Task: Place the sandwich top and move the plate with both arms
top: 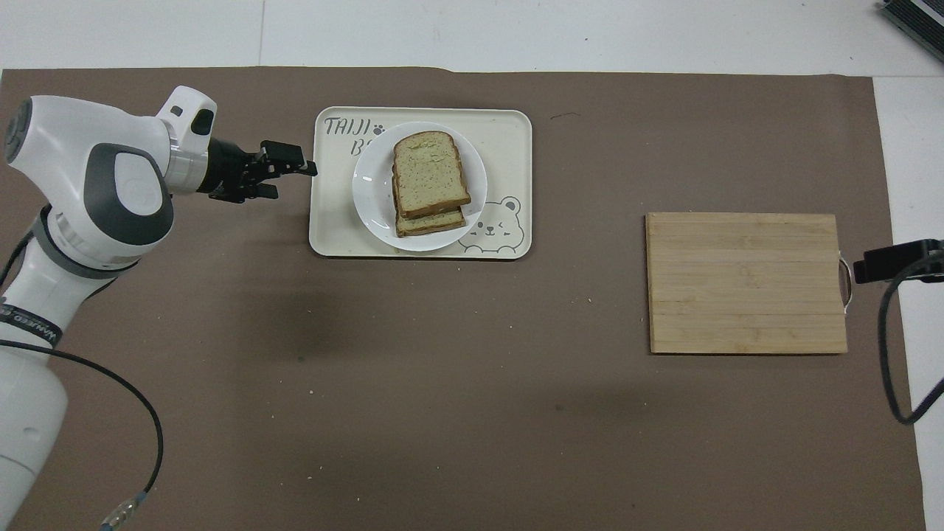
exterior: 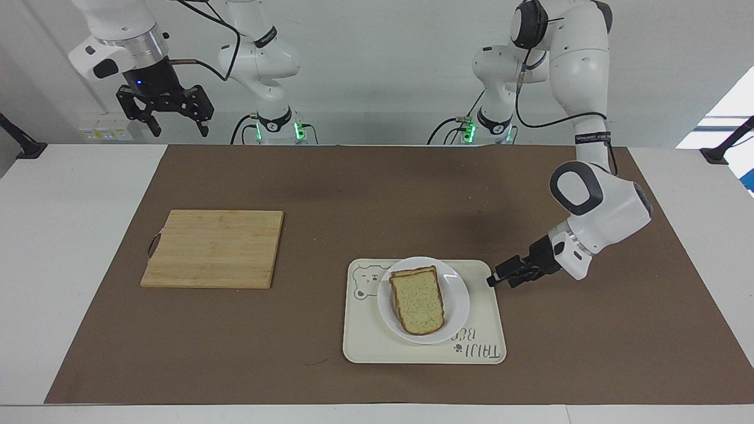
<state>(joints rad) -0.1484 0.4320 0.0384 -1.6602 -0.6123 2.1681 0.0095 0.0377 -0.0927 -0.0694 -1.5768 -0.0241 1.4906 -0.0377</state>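
Observation:
The sandwich top, a pale speckled slice with a brown crust, lies on another slice on the small white plate. The plate rests on the cream tray. My left gripper hangs low just off the tray's edge at the left arm's end, open, empty and clear of the plate. My right gripper waits open and empty, raised high at the right arm's end of the table.
A bamboo cutting board lies bare on the brown mat toward the right arm's end, its metal handle pointing outward. The tray has a bear print and lettering.

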